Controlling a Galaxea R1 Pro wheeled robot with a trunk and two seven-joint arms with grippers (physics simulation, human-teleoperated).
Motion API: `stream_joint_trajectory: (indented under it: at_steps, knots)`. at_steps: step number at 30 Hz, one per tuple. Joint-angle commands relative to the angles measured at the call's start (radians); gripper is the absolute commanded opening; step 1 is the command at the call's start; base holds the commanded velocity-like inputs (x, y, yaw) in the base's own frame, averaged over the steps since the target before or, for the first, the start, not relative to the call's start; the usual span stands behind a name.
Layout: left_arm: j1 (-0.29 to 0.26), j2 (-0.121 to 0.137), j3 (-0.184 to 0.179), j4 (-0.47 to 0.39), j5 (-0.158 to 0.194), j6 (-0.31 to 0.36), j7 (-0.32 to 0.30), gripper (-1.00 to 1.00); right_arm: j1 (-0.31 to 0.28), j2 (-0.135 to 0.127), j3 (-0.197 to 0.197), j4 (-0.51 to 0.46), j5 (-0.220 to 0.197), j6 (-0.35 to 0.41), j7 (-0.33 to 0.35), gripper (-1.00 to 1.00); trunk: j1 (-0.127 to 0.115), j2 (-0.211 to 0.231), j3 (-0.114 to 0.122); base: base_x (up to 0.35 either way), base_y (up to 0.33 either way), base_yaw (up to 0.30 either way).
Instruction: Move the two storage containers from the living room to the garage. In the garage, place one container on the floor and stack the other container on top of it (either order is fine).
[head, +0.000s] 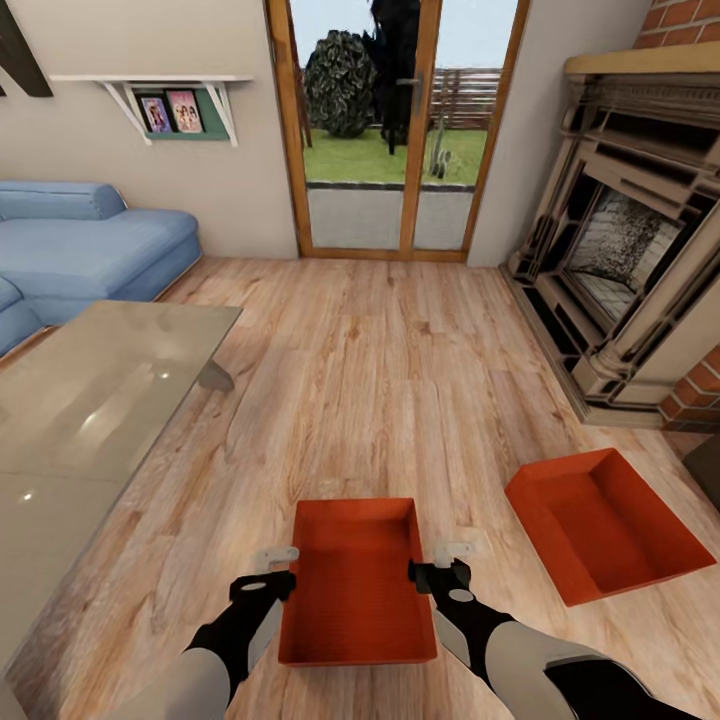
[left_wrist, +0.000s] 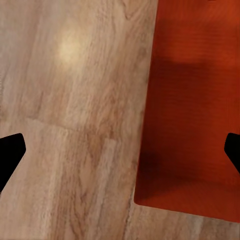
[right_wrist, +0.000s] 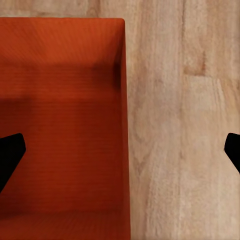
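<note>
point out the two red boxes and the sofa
near box (head: 355, 585), head view, flat bottom between the two pincers
far box (head: 600, 530), head view, its inner floor
sofa (head: 90, 250), head view, blue seat cushion

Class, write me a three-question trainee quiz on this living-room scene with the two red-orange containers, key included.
1. True or false: the left tool and right tool flank the near container.
2. The far container lies nearest: A sofa, B fireplace, C glass door?
3. What surface do both containers rest on?

Key: 1 true; 2 B; 3 the wood floor.
</note>
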Motion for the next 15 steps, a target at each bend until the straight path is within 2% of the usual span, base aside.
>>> stream_joint_trajectory:
  at_steps: [1,15]
  knots:
    - [0.0,0.0,0.006,-0.008,-0.01,0.007,0.0,1.0,-0.001,0.0,0.007,0.001,-0.001,-0.002,-0.005,1.0,0.004,-0.008,-0.004,0.0,0.0,0.0]
    - [0.0,0.002,0.007,-0.022,-0.01,0.007,0.0,1.0,-0.001,0.0,0.007,0.001,0.001,-0.007,-0.005,1.0,0.058,-0.106,-0.048,0.0,0.0,0.0]
